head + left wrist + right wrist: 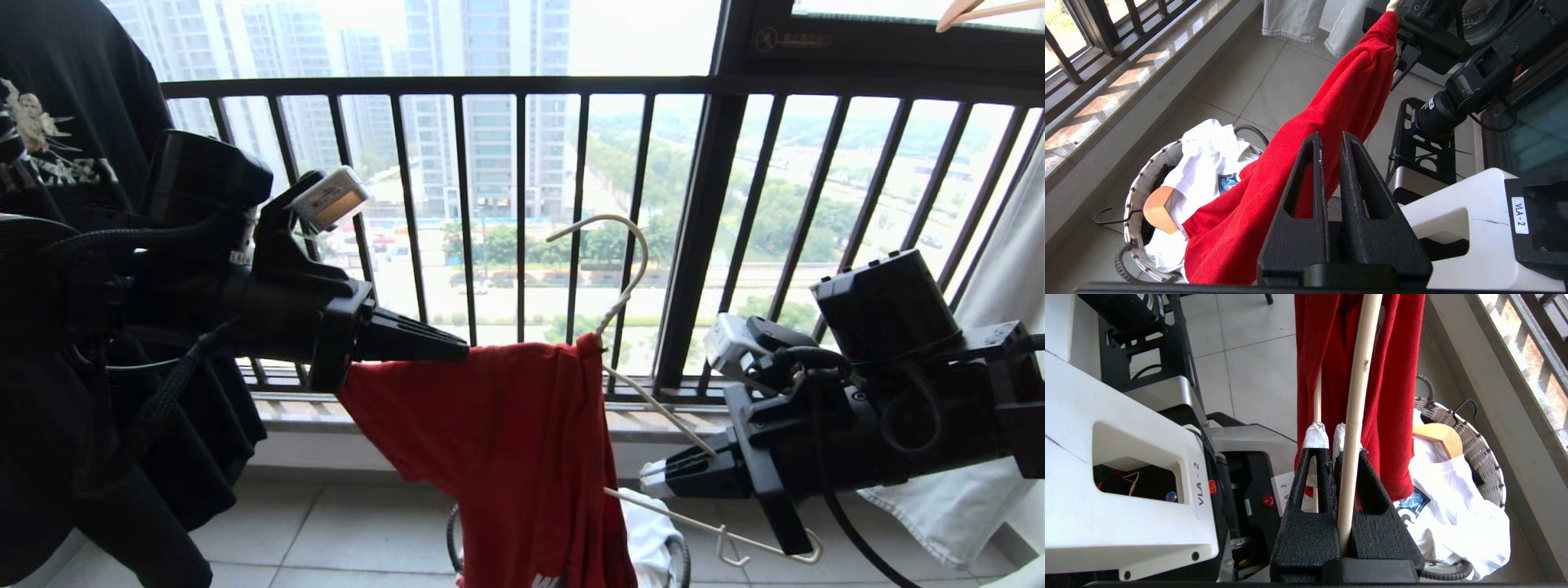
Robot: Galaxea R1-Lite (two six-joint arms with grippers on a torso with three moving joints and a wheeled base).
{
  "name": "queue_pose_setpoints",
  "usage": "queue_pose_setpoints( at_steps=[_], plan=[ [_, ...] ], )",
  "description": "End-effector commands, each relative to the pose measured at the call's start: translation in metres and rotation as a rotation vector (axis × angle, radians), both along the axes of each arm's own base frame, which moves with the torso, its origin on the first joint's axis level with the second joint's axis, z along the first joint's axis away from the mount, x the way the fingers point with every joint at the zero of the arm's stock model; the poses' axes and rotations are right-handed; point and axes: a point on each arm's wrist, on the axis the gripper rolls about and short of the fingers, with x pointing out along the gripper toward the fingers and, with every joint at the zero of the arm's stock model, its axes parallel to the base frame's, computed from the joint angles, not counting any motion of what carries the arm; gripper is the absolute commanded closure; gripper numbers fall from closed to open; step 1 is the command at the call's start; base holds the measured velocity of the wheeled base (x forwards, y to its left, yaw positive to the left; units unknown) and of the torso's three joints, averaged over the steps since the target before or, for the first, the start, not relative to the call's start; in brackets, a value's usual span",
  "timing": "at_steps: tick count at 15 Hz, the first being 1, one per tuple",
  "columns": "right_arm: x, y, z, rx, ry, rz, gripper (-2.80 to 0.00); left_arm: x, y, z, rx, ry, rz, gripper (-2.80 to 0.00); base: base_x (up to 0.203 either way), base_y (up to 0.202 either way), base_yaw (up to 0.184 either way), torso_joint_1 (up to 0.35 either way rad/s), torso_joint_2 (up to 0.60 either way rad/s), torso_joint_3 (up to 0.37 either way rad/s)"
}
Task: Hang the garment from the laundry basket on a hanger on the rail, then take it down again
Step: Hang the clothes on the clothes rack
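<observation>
Clamping the hanger (645,392), the right end effector (653,480) has its two black fingers pressed together on one pale arm of the wire, as the right wrist view shows with the rod running straight between the fingers (1314,473). That end effector sits low at the right of the head view, pointing toward the middle. From it the hanger rises diagonally to a long curved hook, which points up in free air in front of the window railing (522,86) and rests on nothing. The hanger's lower bar, with a small notch hook, projects beneath the right end effector. The red T-shirt (506,457) hangs over the hanger's left side, its top edge bunched at the base of the hook and its body dropping out of the bottom of the picture. The left end effector (457,351) reaches in from the left at the shirt's upper edge. Its fingers (1306,192) stand nearly together with a narrow slit between them; red cloth lies just past and beside the tips, and whether any is pinched cannot be told. Below the shirt, the laundry basket (1137,192) stands on the tiled floor (1274,77) near the window wall, holding a white garment (1204,159) and a wooden hanger (1159,208).
</observation>
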Motion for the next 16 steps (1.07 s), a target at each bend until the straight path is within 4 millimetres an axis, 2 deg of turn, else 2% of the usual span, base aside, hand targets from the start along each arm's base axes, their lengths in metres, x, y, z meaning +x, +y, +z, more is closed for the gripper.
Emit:
queue_pose_setpoints(
  at_steps=[1,5,10,16],
  plan=[
    [-0.002,0.000,0.001,0.004,-0.004,0.009,0.00,-0.007,0.002,0.002,-0.010,-0.025,-0.027,-2.80,0.000,0.000,0.000,0.000,0.00,0.000],
    [-0.005,0.004,0.001,0.005,-0.005,0.032,0.00,-0.016,0.005,0.006,-0.043,-0.023,-0.078,-2.80,0.000,0.000,0.000,0.000,0.00,0.000],
    [-0.013,0.012,0.004,0.013,-0.015,0.072,0.00,-0.012,0.001,-0.001,-0.040,-0.003,-0.093,-2.80,0.000,0.000,0.000,0.000,0.00,0.000],
    [-0.016,0.018,0.006,0.023,-0.020,0.107,0.00,-0.018,-0.012,-0.002,-0.038,0.015,-0.144,-2.80,0.000,0.000,0.000,0.000,0.00,0.000]
  ],
)
